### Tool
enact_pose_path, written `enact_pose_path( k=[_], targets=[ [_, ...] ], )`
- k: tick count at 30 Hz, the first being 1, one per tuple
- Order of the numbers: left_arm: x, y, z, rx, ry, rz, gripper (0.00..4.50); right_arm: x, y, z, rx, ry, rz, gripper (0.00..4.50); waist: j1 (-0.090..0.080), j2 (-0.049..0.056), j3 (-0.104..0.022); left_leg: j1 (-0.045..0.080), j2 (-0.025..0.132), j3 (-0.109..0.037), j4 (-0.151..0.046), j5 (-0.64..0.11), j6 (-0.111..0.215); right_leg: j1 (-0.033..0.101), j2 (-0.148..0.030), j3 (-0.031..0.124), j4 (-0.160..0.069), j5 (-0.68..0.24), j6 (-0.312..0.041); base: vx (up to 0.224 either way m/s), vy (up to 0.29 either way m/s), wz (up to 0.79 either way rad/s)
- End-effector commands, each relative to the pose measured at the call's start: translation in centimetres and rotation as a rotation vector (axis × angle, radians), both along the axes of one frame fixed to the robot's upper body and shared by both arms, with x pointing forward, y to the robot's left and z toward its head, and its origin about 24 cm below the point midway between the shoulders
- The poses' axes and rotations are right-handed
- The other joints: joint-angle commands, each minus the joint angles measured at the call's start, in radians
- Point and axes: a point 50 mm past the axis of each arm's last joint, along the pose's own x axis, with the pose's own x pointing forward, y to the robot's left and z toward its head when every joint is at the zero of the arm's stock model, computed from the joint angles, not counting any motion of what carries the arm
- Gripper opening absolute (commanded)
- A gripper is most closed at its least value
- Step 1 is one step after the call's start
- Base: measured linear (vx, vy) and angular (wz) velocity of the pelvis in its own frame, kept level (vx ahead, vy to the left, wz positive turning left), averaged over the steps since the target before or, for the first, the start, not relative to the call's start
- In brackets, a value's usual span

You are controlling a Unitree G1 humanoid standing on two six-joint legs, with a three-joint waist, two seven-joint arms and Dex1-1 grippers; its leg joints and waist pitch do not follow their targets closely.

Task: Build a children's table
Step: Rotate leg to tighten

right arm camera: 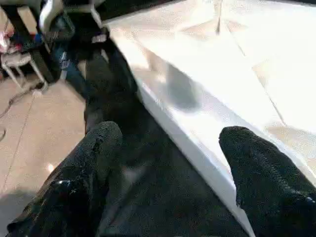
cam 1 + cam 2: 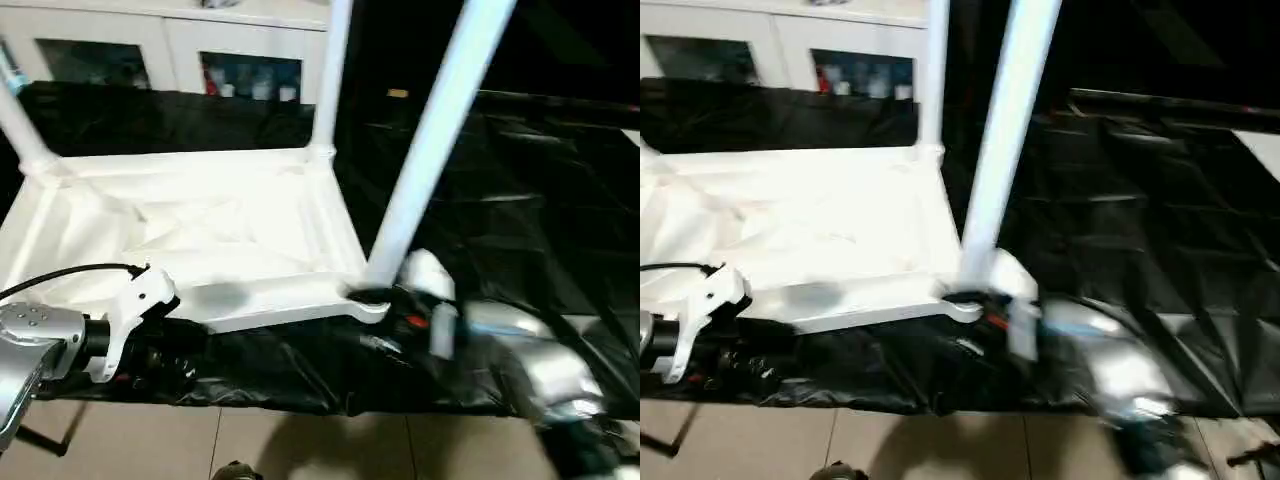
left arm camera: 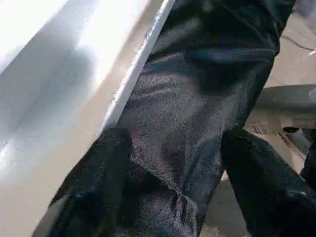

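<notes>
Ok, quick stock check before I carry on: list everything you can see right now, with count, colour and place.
Table top: one, white, lying upside down on the black sheet.
Legs: three seen, white, standing up from the far-left, far-right and near-right corner sockets.
Black sheet: one, covering the work surface.
Cabinet: one, white with glass doors, behind the work surface.
Floor: beige tiles, at the near edge.
Left gripper: black fingers, beside the top's near rim.
Right gripper: black fingers, open, astride the top's near rim.
</notes>
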Motion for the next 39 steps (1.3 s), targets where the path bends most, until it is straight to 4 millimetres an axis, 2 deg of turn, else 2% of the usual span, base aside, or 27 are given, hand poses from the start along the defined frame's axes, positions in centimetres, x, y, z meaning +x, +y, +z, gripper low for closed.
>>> enact_pose_path(
  k=[1, 2, 4, 5, 6, 7, 8, 9, 10, 12, 13, 15, 18, 20, 21, 23, 26, 28, 30, 32, 36, 37, 38, 39],
  targets=[
    [0.1, 0.2, 0.1, 0.045, -0.009, 0.010, 3.61, 0.7, 1.3, -0.8, -0.029, -0.002, -0.063, 3.61, -0.006, 0.019, -0.052, 0.023, 0.050, -0.029, -0.067, -0.175, -0.014, 0.028, -0.090, 0.059, -0.069, -0.095, -0.193, 0.000, 0.000, 0.00],
    [0.1, 0.3, -0.1, 0.062, -0.011, 0.018, 3.70, 1.3, 2.5, -1.2, -0.038, -0.010, -0.102, 3.61, -0.008, 0.019, -0.050, 0.023, 0.049, -0.030, -0.068, -0.184, -0.025, 0.026, -0.092, 0.060, -0.070, -0.114, -0.193, 0.000, 0.000, 0.00],
    [0.2, 0.3, -0.2, 0.070, -0.013, 0.024, 3.85, 1.8, 3.2, -1.3, -0.041, -0.015, -0.150, 3.61, -0.012, 0.023, -0.050, 0.026, 0.050, -0.032, -0.071, -0.212, -0.041, 0.027, -0.092, 0.061, -0.073, -0.145, -0.183, 0.000, 0.000, 0.00],
    [0.2, 0.3, -0.3, 0.076, -0.017, 0.033, 3.85, 2.5, 4.1, -1.4, -0.030, -0.013, -0.223, 3.61, -0.014, 0.020, -0.050, 0.027, 0.051, -0.030, -0.071, -0.210, -0.042, 0.023, -0.092, 0.062, -0.072, -0.140, -0.183, 0.000, 0.000, 0.00],
    [0.2, 0.3, -0.3, 0.078, -0.019, 0.037, 3.93, 2.7, 4.6, -1.3, -0.015, -0.003, -0.251, 3.61, -0.014, 0.022, -0.050, 0.027, 0.049, -0.032, -0.073, -0.217, -0.052, 0.026, -0.091, 0.062, -0.072, -0.153, -0.181, 0.000, 0.000, 0.00],
    [0.2, 0.3, -0.3, 0.079, -0.020, 0.038, 4.04, 2.8, 4.8, -1.3, -0.009, 0.001, -0.261, 3.61, -0.015, 0.025, -0.050, 0.029, 0.050, -0.031, -0.073, -0.222, -0.055, 0.022, -0.092, 0.063, -0.071, -0.153, -0.180, 0.000, 0.000, 0.00],
    [0.2, 0.3, -0.3, 0.082, -0.024, 0.043, 4.13, 3.2, 5.4, -1.3, 0.007, 0.018, -0.300, 3.61, -0.016, 0.020, -0.049, 0.028, 0.050, -0.032, -0.074, -0.223, -0.058, 0.025, -0.090, 0.063, -0.071, -0.151, -0.176, 0.000, 0.000, 0.00],
    [0.3, 0.4, -0.4, 0.093, -0.037, 0.053, 4.20, 3.6, 6.3, -1.2, 0.027, 0.024, -0.355, 3.61, -0.016, 0.022, -0.047, 0.029, 0.051, -0.033, -0.077, -0.245, -0.064, 0.022, -0.091, 0.064, -0.072, -0.170, -0.168, 0.000, 0.000, 0.00],
    [0.3, 0.4, -0.4, 0.093, -0.037, 0.053, 4.20, 3.6, 6.3, -1.2, 0.027, 0.024, -0.355, 3.61, -0.017, 0.023, -0.048, 0.030, 0.051, -0.033, -0.077, -0.253, -0.068, 0.020, -0.093, 0.064, -0.072, -0.176, -0.168, 0.000, 0.000, 0.00],
    [0.7, 0.6, -0.4, 0.110, -0.094, 0.084, 4.42, 4.5, 7.1, -1.2, 0.033, 0.019, -0.479, 3.61, -0.018, 0.018, -0.049, 0.029, 0.051, -0.033, -0.079, -0.259, -0.077, 0.020, -0.094, 0.065, -0.073, -0.180, -0.160, 0.000, 0.000, 0.00],
    [0.7, 0.6, -0.4, 0.110, -0.094, 0.084, 4.42, 4.5, 7.1, -1.2, 0.033, 0.019, -0.479, 3.61, -0.018, 0.020, -0.048, 0.029, 0.050, -0.034, -0.079, -0.259, -0.080, 0.020, -0.093, 0.066, -0.073, -0.181, -0.158, 0.000, 0.000, 0.00],
    [1.3, 0.6, -0.4, 0.116, -0.144, 0.115, 4.42, 5.4, 7.2, -1.7, 0.009, 0.018, -0.611, 3.61, -0.020, 0.019, -0.051, 0.029, 0.049, -0.032, -0.078, -0.242, -0.088, 0.021, -0.091, 0.065, -0.068, -0.147, -0.153, 0.000, 0.000, 0.00],
    [1.7, 0.5, -0.4, 0.118, -0.175, 0.132, 4.42, 6.2, 6.6, -2.1, -0.020, 0.043, -0.722, 3.61, -0.023, 0.019, -0.055, 0.028, 0.045, -0.031, -0.074, -0.211, -0.092, 0.025, -0.085, 0.064, -0.059, -0.080, -0.150, 0.000, 0.000, 0.00],
    [2.3, 0.5, -0.6, 0.129, -0.224, 0.163, 4.42, 7.4, 5.2, -2.3, -0.035, 0.058, -0.871, 3.61, -0.023, 0.020, -0.056, 0.030, 0.045, -0.029, -0.073, -0.213, -0.093, 0.023, -0.085, 0.063, -0.059, -0.066, -0.149, 0.000, 0.000, 0.00],
    [2.4, 0.4, -0.7, 0.130, -0.237, 0.169, 4.42, 7.8, 4.6, -2.3, -0.031, 0.063, -0.906, 3.61, -0.017, 0.021, -0.058, 0.036, 0.045, -0.026, -0.070, -0.215, -0.098, 0.020, -0.083, 0.063, -0.057, -0.047, -0.144, 0.000, 0.000, 0.00],
    [2.6, 0.4, -0.7, 0.129, -0.250, 0.174, 4.42, 8.3, 3.7, -2.3, -0.025, 0.074, -0.960, 3.61, -0.013, 0.019, -0.059, 0.030, 0.043, -0.027, -0.069, -0.206, -0.093, 0.025, -0.083, 0.063, -0.053, -0.025, -0.139, 0.000, 0.000, 0.00],
    [2.7, 0.3, -0.7, 0.125, -0.255, 0.175, 4.42, 8.8, 2.9, -2.3, -0.034, 0.066, -1.005, 3.61, -0.009, 0.016, -0.061, 0.027, 0.044, -0.028, -0.068, -0.194, -0.090, 0.028, -0.082, 0.061, -0.050, 0.001, -0.126, 0.000, 0.000, 0.00],
    [2.7, 0.3, -0.7, 0.122, -0.262, 0.176, 4.42, 9.1, 2.2, -2.3, -0.039, 0.057, -1.031, 3.61, -0.008, 0.012, -0.062, 0.027, 0.042, -0.026, -0.067, -0.188, -0.087, 0.029, -0.082, 0.060, -0.049, 0.004, -0.131, 0.000, 0.000, 0.00],
    [2.9, 0.3, -0.7, 0.126, -0.283, 0.180, 4.42, 9.7, 0.5, -2.1, -0.064, 0.033, -1.096, 3.61, -0.007, 0.012, -0.063, 0.028, 0.043, -0.026, -0.066, -0.187, -0.087, 0.029, -0.082, 0.060, -0.049, 0.003, -0.133, 0.000, 0.000, 0.00],
    [3.0, 0.3, -0.8, 0.128, -0.289, 0.181, 4.42, 9.9, 0.0, -2.0, -0.073, 0.021, -1.112, 3.61, -0.004, 0.008, -0.063, 0.028, 0.043, -0.024, -0.064, -0.178, -0.080, 0.028, -0.080, 0.060, -0.048, 0.014, -0.133, 0.000, 0.000, 0.00],
    [3.6, -0.4, -1.4, 0.121, -0.341, 0.212, 4.42, 10.6, -3.4, -1.7, -0.105, -0.015, -1.218, 3.61, -0.001, 0.013, -0.064, 0.028, 0.043, -0.024, -0.061, -0.179, -0.081, 0.028, -0.079, 0.058, -0.047, 0.026, -0.137, 0.000, 0.000, 0.00],
    [3.6, -0.4, -1.4, 0.121, -0.341, 0.212, 4.42, 10.6, -3.4, -1.7, -0.105, -0.015, -1.218, 3.61, 0.001, 0.012, -0.066, 0.028, 0.043, -0.023, -0.060, -0.178, -0.081, 0.029, -0.079, 0.058, -0.046, 0.033, -0.138, 0.000, 0.000, 0.00],
    [3.7, -0.6, -1.7, 0.115, -0.366, 0.224, 4.42, 10.8, -5.3, -1.5, -0.129, -0.034, -1.265, 3.61, 0.003, 0.012, -0.066, 0.027, 0.042, -0.023, -0.059, -0.173, -0.078, 0.029, -0.079, 0.057, -0.046, 0.042, -0.139, 0.000, 0.000, 0.00],
    [3.8, -0.7, -1.8, 0.110, -0.378, 0.232, 4.42, 10.8, -6.1, -1.4, -0.138, -0.044, -1.286, 3.61, 0.003, 0.011, -0.068, 0.025, 0.043, -0.024, -0.058, -0.167, -0.078, 0.032, -0.078, 0.057, -0.044, 0.056, -0.140, 0.000, 0.000, 0.00]
  ],
)
